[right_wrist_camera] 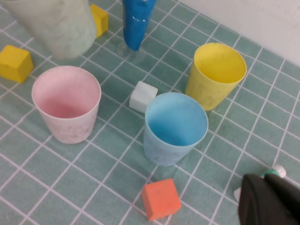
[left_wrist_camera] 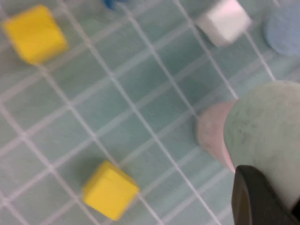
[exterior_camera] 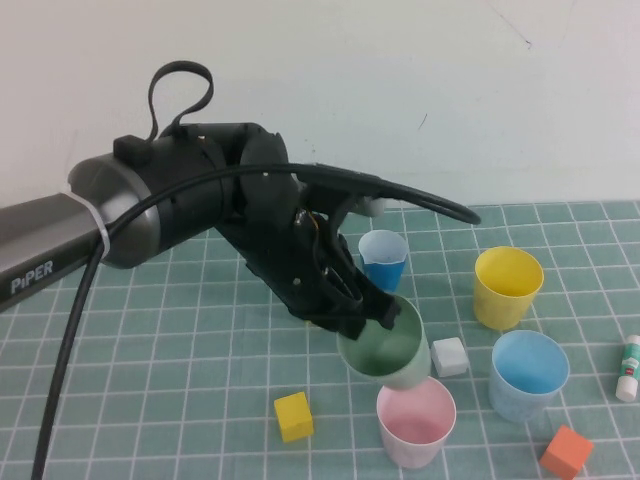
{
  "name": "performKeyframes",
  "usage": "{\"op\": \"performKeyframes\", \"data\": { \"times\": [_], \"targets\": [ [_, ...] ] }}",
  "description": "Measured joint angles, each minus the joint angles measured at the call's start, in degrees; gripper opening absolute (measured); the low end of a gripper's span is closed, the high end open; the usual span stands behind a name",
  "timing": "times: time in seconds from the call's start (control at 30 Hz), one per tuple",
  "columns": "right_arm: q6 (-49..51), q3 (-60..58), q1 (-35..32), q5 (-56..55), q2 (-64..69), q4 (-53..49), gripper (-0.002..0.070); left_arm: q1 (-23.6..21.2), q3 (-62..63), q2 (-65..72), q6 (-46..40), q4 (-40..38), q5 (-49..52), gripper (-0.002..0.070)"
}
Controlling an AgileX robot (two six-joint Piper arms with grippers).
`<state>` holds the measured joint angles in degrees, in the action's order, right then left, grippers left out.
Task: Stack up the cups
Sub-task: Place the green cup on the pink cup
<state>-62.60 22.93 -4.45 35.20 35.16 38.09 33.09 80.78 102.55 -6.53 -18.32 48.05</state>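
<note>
My left gripper (exterior_camera: pixel 365 305) is shut on the rim of the pale green cup (exterior_camera: pixel 385 345) and holds it tilted in the air, just above and behind the pink cup (exterior_camera: pixel 415 420). The light blue cup (exterior_camera: pixel 528 375) and the yellow cup (exterior_camera: pixel 507 287) stand upright to the right. In the left wrist view the green cup (left_wrist_camera: pixel 267 136) partly covers the pink cup (left_wrist_camera: pixel 213 133). The right wrist view shows the green (right_wrist_camera: pixel 58 23), pink (right_wrist_camera: pixel 66 103), light blue (right_wrist_camera: pixel 176 126) and yellow (right_wrist_camera: pixel 216 75) cups. My right gripper (right_wrist_camera: pixel 269 201) shows only there, high in the air.
A narrow blue cone cup (exterior_camera: pixel 383 258) stands behind the green cup. A white cube (exterior_camera: pixel 450 356), a yellow cube (exterior_camera: pixel 293 416) and an orange cube (exterior_camera: pixel 566 451) lie around the cups. A glue stick (exterior_camera: pixel 629 367) lies at the right edge.
</note>
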Motion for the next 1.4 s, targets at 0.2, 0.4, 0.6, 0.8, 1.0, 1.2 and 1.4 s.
{"op": "performKeyframes", "data": {
  "times": [0.2, 0.4, 0.6, 0.8, 1.0, 1.2, 1.4],
  "targets": [
    [0.0, 0.0, 0.0, -0.1, 0.0, 0.1, -0.0001, 0.0, 0.0, 1.2, -5.3, -6.0, 3.5, 0.0006],
    [0.1, 0.0, 0.0, -0.1, 0.0, 0.1, -0.0001, 0.5, 0.0, 1.6, -6.2, -7.2, 3.5, 0.0006],
    [0.1, 0.0, 0.0, -0.1, 0.0, 0.1, -0.0001, 2.9, 0.0, 4.5, -6.4, -3.9, 3.3, 0.0006],
    [0.1, 0.0, 0.0, -0.1, 0.0, 0.1, -0.0001, 3.4, 0.0, 5.9, -6.4, -1.5, 2.0, 0.0008],
    [0.1, -0.4, 0.0, -0.1, 0.0, 0.1, -0.0002, 3.5, 0.0, 6.0, -6.4, -1.6, -0.3, 0.0103],
    [0.1, -0.5, 0.0, 0.1, 0.0, 0.1, -0.0001, 3.6, 0.0, 6.0, -6.2, -1.8, -1.9, 0.0220],
    [0.1, -0.5, 0.0, 2.5, 0.7, 0.1, -0.0002, 3.6, 0.0, 2.2, 0.2, 7.7, -5.6, 0.0106]
  ]
}}
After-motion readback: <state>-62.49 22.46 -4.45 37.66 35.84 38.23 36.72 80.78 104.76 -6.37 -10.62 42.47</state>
